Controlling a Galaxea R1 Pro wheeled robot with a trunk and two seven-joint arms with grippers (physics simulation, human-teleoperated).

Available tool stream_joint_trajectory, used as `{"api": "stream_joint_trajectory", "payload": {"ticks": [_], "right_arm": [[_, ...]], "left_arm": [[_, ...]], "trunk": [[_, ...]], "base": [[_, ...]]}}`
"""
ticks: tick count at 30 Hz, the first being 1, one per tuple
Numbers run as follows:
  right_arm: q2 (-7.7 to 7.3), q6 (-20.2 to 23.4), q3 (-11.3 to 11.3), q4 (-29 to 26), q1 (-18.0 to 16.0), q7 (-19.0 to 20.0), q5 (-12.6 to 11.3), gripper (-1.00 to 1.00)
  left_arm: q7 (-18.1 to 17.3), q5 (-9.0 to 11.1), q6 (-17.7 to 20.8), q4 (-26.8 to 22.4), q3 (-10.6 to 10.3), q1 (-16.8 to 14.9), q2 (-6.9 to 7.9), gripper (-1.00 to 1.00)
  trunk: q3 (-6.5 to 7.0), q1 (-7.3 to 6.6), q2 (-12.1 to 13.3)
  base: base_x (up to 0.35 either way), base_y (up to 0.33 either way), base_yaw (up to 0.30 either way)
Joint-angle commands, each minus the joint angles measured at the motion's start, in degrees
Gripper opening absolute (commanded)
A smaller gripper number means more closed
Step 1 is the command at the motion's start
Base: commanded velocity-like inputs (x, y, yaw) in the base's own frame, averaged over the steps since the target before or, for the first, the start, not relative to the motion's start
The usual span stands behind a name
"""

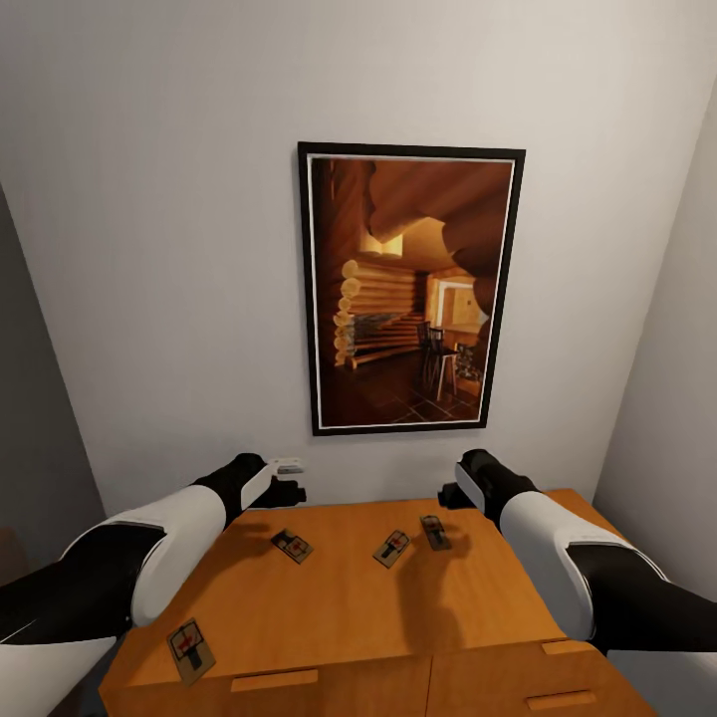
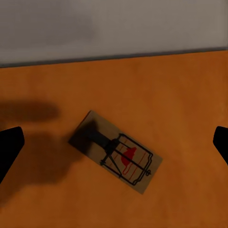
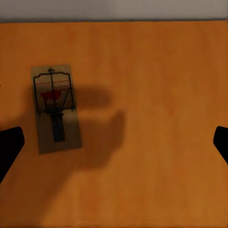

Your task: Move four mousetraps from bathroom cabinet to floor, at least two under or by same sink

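Lying flat on the top of the cabinet are all four mousetraps: one below the left gripper, two near the middle toward the right gripper, and a fourth close to the front left corner, above a drawer handle. Both grippers are being held above the rear of the top, near the wall beneath a framed picture. In each wrist view the dark fingertips are being shown wide apart at the frame's edges, so both grippers are judged to be spread and carrying nothing. A trap is being framed almost centrally between the left fingers, turned diagonally; another is being seen well off to one side of the right fingers.

No trap is yet being lifted. Several risks are being faced. The slabs are thin and flat, so a descent that stops short would likely close on air, while one too deep could jam the tips into the wood. The diagonal trap could be spun or pushed away, and the right gripper's offset could mean a miss. The corner trap could be knocked off the edge.
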Motion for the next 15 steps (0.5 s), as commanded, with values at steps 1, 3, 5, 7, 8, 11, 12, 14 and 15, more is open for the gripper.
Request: {"api": "stream_joint_trajectory", "payload": {"ticks": [1,3,5,7,8,11,12,14,15], "right_arm": [[0.04,0.6,-0.3,-0.1,0.0,0.0,0.5,1.0],[0.05,1.5,-0.3,-0.2,0.0,0.0,0.5,1.0],[0.05,2.0,-0.3,-0.3,0.0,0.0,0.5,1.0],[0.06,3.2,-0.3,-0.4,0.0,-0.1,0.5,1.0],[0.06,3.9,-0.3,-0.5,0.0,-0.1,0.5,1.0],[0.21,5.5,-0.3,-0.7,0.0,-0.2,0.5,1.0],[0.35,5.9,-0.3,-0.7,0.0,-0.2,0.5,1.0],[0.81,6.4,-0.3,-0.8,0.0,-0.3,0.6,1.0],[0.81,6.4,-0.3,-0.8,0.0,-0.3,0.6,1.0]], "left_arm": [[0.1,0.6,0.3,-0.1,-0.5,0.0,0.0,1.0],[0.1,0.6,0.3,-0.1,-0.5,0.0,0.0,1.0],[0.1,0.6,0.3,-0.1,-0.5,0.0,0.0,1.0],[0.1,0.6,0.3,-0.1,-0.5,0.0,0.0,1.0],[0.1,0.6,0.3,-0.1,-0.5,0.0,0.0,1.0],[0.1,0.6,0.2,-0.1,-0.5,0.0,0.0,1.0],[0.1,0.6,0.2,-0.1,-0.6,0.0,0.0,1.0],[0.1,0.6,0.2,-0.1,-0.5,0.0,0.0,1.0],[0.1,0.6,0.2,-0.1,-0.5,0.0,0.0,1.0]], "trunk": [[-0.03,0.02,0.0],[-0.03,0.02,0.0],[-0.03,0.02,0.0],[-0.03,0.02,0.0],[-0.03,0.02,0.0],[-0.03,0.02,0.0],[-0.03,0.02,0.0],[-0.03,0.02,0.0],[-0.03,0.02,0.0]], "base": [[0.0,0.0,0.0],[0.0,0.0,0.0],[0.0,0.0,0.0],[0.0,0.0,0.0],[0.0,0.0,0.0],[0.0,0.0,0.0],[0.0,0.0,0.0],[0.0,0.0,0.0],[0.0,0.0,0.0]]}}
